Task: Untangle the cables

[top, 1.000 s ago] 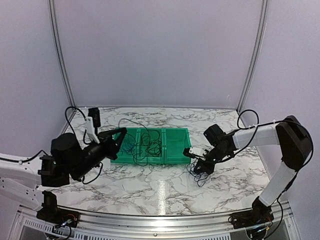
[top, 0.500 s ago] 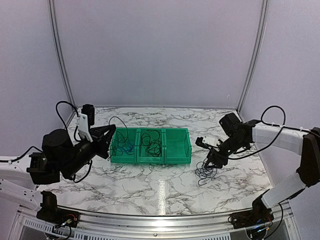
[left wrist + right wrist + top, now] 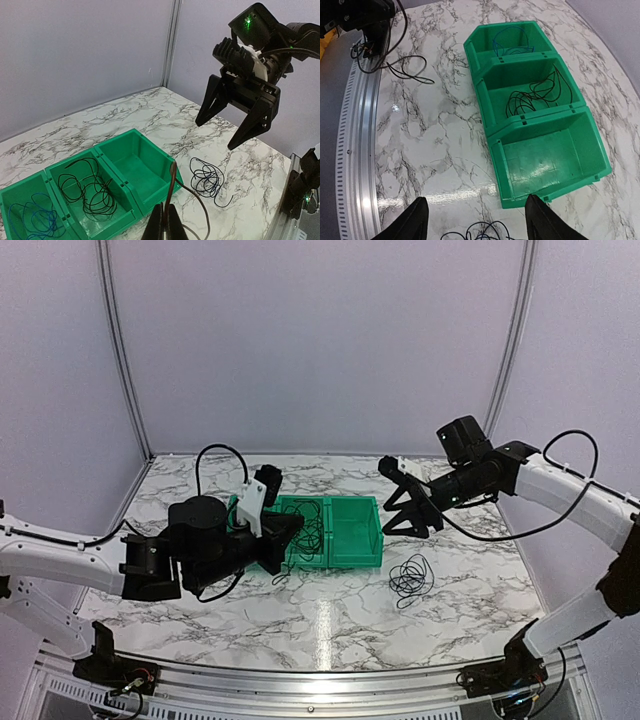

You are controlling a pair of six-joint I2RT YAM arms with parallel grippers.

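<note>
In the top view, a green tray (image 3: 356, 556) of three compartments is seen at the middle of the surface (image 3: 330, 625). A blue cable (image 3: 27, 218) is gathered in the compartment at the 9 o'clock end and a black cable (image 3: 86, 189) in the middle one. The compartment at the 3 o'clock end (image 3: 132, 167) is bare. This much of the sorting can be judged done. A loose coil (image 3: 410, 578) lies on the surface at about 4 o'clock from the tray, near it but not touching; whether more than one strand is wound into it cannot be told. The left end effector (image 3: 165, 210), reaching in from 8 o'clock, is closed on a thin dark cable (image 3: 173, 182) that rises between its fingers. The right end effector (image 3: 412, 524) is held spread wide and empty above the surface at the tray's 3 o'clock, with the coil at its 6 o'clock. The held strand and the coil are judged to be what is left.
</note>
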